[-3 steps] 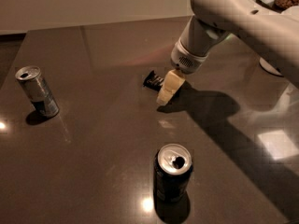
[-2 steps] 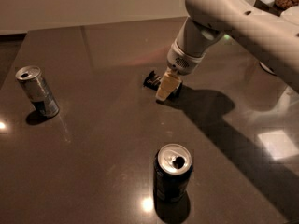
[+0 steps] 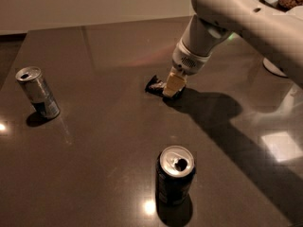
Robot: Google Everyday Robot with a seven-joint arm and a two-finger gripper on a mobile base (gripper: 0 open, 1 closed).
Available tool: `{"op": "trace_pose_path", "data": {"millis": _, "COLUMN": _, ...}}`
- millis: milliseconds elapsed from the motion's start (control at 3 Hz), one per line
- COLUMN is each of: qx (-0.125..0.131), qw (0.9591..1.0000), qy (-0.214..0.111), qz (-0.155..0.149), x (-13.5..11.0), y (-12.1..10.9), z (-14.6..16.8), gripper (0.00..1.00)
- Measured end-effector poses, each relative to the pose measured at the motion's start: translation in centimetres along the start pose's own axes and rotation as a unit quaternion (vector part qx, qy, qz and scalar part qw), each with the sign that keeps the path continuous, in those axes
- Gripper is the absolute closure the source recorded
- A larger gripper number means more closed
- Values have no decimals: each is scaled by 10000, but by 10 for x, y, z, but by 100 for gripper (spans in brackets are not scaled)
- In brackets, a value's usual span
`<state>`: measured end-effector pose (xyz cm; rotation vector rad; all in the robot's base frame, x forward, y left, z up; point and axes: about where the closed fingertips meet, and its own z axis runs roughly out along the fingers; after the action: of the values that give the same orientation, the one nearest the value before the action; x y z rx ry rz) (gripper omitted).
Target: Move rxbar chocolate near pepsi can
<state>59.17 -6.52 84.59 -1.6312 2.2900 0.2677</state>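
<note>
The rxbar chocolate (image 3: 155, 85) is a small black bar lying flat on the dark table (image 3: 104, 126), near its middle. My gripper (image 3: 173, 85) reaches down from the upper right and its tan fingers sit right on the bar's right end, covering part of it. The pepsi can (image 3: 174, 175) is a dark blue can with a silver top and stands upright at the front, well below the bar.
A slimmer silver-and-blue can (image 3: 38, 92) stands tilted-looking at the left side of the table. My white arm (image 3: 246, 18) crosses the upper right. A white object (image 3: 277, 69) sits at the right edge behind the arm.
My gripper has moved a little left and down onto the right end of the bar. The bar and both cans have stayed in place.
</note>
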Motion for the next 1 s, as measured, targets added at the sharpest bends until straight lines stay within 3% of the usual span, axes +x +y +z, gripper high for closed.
{"op": "trace_pose_path", "data": {"millis": 333, "qx": 30, "qw": 9999, "qy": -35, "qz": -89, "x": 6, "y": 7, "z": -14, "gripper": 100}}
{"op": "trace_pose_path", "data": {"millis": 1000, "qx": -296, "qw": 9953, "qy": -99, "qz": -917, "x": 39, "y": 75, "z": -55, "gripper": 100}}
